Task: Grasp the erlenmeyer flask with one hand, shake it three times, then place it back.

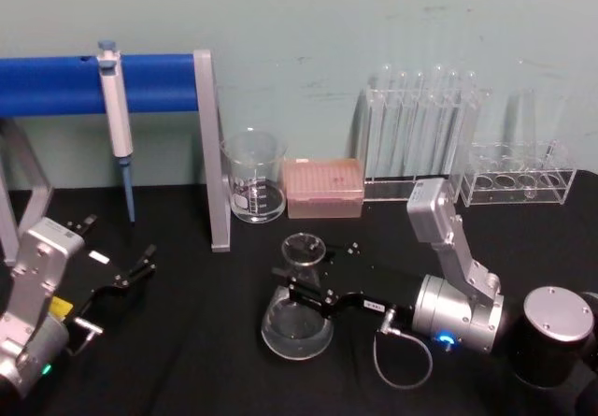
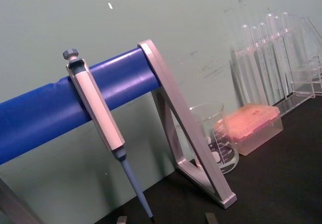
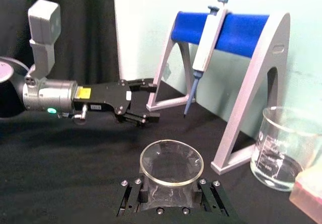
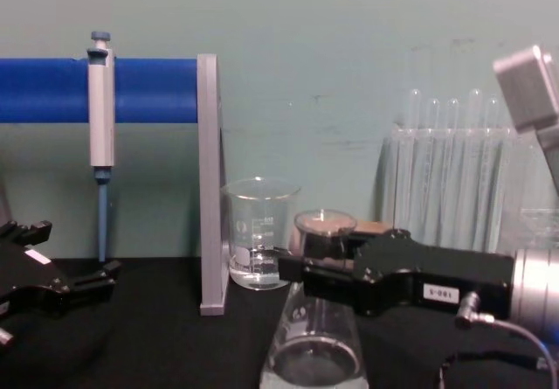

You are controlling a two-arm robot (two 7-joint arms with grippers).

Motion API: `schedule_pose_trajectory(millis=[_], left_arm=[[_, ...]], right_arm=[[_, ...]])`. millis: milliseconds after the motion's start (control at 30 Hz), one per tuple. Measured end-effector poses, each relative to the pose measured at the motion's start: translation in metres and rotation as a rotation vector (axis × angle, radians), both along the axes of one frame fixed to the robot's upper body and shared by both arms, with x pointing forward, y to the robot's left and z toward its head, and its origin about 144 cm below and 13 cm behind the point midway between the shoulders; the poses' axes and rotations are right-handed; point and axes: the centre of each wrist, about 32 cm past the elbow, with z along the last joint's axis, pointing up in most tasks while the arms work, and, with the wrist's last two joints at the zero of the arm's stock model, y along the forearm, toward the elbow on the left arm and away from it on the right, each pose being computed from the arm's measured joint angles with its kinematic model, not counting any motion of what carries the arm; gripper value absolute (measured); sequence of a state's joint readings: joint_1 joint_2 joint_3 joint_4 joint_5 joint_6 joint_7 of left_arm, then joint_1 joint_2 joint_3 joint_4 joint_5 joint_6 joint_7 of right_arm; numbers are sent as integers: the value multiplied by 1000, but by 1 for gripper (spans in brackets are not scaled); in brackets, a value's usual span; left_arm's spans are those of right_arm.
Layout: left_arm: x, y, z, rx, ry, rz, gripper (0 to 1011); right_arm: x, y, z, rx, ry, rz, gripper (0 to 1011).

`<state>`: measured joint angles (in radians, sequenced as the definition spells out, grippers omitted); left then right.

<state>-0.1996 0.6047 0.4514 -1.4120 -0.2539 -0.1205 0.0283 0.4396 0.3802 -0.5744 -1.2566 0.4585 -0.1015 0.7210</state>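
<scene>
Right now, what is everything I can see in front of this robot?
erlenmeyer flask: one, clear glass, table centre, neck in the right gripper
beaker: one, clear glass, behind the flask
tip box: one, pink, right of the beaker
test tubes: several, clear, upright in a rack at the back
second rack: one, clear, back right
stand: one, blue bar, grey legs, back left
pipette: one, grey and blue, hanging on the stand
table: one, black
right gripper: one, black, shut on the flask's neck
left gripper: one, black, open, idle at the left
</scene>
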Motion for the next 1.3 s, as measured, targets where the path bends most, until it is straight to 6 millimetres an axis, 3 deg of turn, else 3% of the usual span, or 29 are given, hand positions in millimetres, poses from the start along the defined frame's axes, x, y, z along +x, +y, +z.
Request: schedule_pose_trajectory(millis=[700,1300], left_arm=[[0,0,0,0,0,0,1001],[0,0,0,0,0,0,1001]], right_arm=[[4,7,20,43,-46,25,450],[4,9,21,51,-46,17,450]])
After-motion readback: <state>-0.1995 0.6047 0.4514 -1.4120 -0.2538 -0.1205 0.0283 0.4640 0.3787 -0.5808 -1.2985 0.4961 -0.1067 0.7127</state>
